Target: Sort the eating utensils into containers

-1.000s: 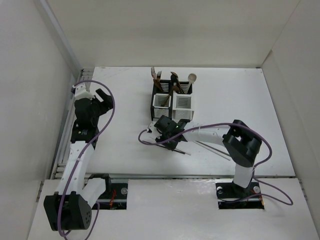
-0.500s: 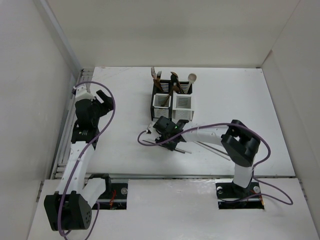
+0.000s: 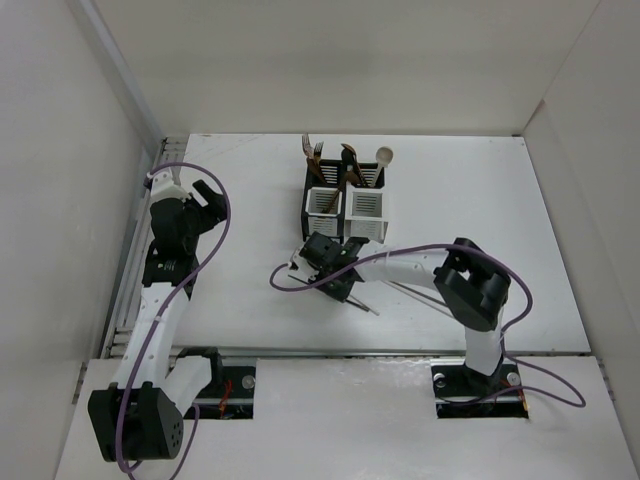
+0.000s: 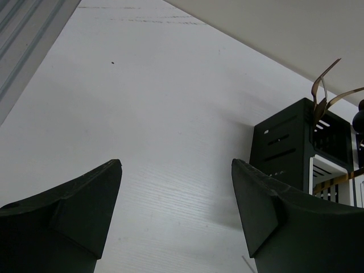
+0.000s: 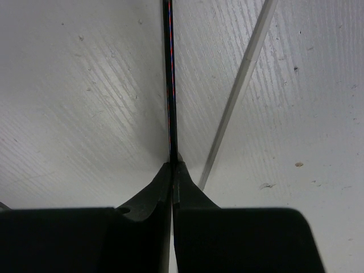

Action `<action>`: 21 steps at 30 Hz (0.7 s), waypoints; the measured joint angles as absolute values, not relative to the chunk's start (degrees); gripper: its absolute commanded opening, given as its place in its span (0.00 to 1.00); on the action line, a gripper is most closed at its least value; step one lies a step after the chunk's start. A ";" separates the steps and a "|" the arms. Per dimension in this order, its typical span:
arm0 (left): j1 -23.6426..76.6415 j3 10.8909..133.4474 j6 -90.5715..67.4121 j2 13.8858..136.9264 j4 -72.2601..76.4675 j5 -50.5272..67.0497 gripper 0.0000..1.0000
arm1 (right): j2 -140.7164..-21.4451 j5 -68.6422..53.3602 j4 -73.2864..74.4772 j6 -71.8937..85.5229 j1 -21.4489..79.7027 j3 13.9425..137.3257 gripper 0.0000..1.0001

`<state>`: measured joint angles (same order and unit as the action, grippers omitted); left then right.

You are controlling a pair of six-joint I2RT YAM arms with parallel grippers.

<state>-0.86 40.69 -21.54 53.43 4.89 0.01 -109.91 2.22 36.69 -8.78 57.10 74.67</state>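
My right gripper (image 3: pixel 333 277) is low over the table just in front of the containers (image 3: pixel 345 208), a joined pair of black caddies with white lower panels. It is shut on a thin dark chopstick (image 5: pixel 169 79), whose end sticks out toward me in the top view (image 3: pixel 366 305). A silver chopstick (image 5: pixel 242 85) lies on the table beside it, also seen from above (image 3: pixel 425 301). Forks (image 3: pixel 312 155), a dark spoon (image 3: pixel 349 160) and a pale wooden spoon (image 3: pixel 384 156) stand in the caddies. My left gripper (image 3: pixel 197 190) is open and empty at the far left, its fingers (image 4: pixel 96 193) over bare table.
White walls close in the table at the back and both sides. A metal rail (image 3: pixel 135 260) runs along the left edge. Purple cables (image 3: pixel 290 285) loop off both arms. The left wrist view shows a caddy (image 4: pixel 281 142) at its right with forks above it.
My right gripper has closed on the dark chopstick. The left arm has not moved.
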 measured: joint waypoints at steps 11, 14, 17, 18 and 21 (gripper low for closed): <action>-0.86 40.69 -21.54 53.43 4.84 -0.03 0.76 | -105.62 1.54 35.99 -9.87 57.10 76.97 0.00; -0.86 40.69 -21.52 53.43 4.84 -0.03 0.76 | -102.30 1.45 34.63 -10.24 57.10 79.90 0.00; -0.86 40.69 -21.52 53.43 4.75 -0.08 0.76 | -98.08 0.67 31.70 -10.07 56.53 81.80 0.00; -0.86 40.69 -21.52 53.43 4.73 -0.08 0.76 | -96.47 0.12 30.30 -9.74 56.10 81.93 0.00; -0.93 40.69 -21.52 53.43 4.58 -0.10 0.76 | -91.11 -1.23 23.70 -8.47 52.66 81.12 0.00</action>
<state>-0.93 40.69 -21.52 53.43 4.58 -0.10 -91.11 -1.23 23.70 -8.47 52.66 81.12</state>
